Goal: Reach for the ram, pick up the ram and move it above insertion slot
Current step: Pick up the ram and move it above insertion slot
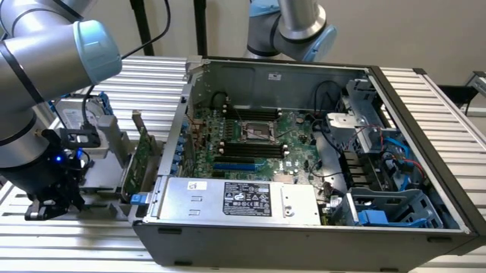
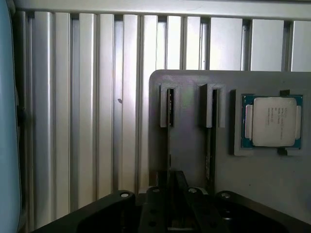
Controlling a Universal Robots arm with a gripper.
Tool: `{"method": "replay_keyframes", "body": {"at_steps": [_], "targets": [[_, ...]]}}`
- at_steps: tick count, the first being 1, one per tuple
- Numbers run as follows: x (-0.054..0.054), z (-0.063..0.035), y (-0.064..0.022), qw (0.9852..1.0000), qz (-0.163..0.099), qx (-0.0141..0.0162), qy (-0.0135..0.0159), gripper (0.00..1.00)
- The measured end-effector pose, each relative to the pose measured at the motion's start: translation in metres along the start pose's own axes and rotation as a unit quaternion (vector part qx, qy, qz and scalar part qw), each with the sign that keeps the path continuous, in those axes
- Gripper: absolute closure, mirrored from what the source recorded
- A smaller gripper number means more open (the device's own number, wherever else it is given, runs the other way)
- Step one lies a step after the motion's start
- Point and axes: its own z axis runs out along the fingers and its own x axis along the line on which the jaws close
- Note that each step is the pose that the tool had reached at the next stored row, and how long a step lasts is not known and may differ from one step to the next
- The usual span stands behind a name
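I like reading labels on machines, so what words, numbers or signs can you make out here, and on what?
Nothing reads clearly.
Black label on the power supply: white print and symbols, too small.
White sticker beside it: blurred.
Small sticker on the case back wall: too small.
Processor in the grey tray: faint print, unreadable.

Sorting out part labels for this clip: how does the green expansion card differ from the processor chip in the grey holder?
The expansion card stands on edge; the processor chip lies flat in a recess of the grey holder. The card is a long green board with a blue tab; the chip is square with a silver lid. Both sit outside the computer case, not installed.
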Motion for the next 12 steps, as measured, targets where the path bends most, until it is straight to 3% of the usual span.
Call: {"method": "replay_keyframes", "body": {"at_steps": [4, 5, 12], "targets": [[0.0, 0.0, 0.0, 1.0, 0.0, -0.0001, 0.0, 0.81], [0.0, 0.0, 0.0, 1.0, 0.0, 0.0, 0.0, 0.86], [-0.0001, 0.0001, -0.0001, 1.0, 0.0, 0.0, 0.0014, 0.86]]}}
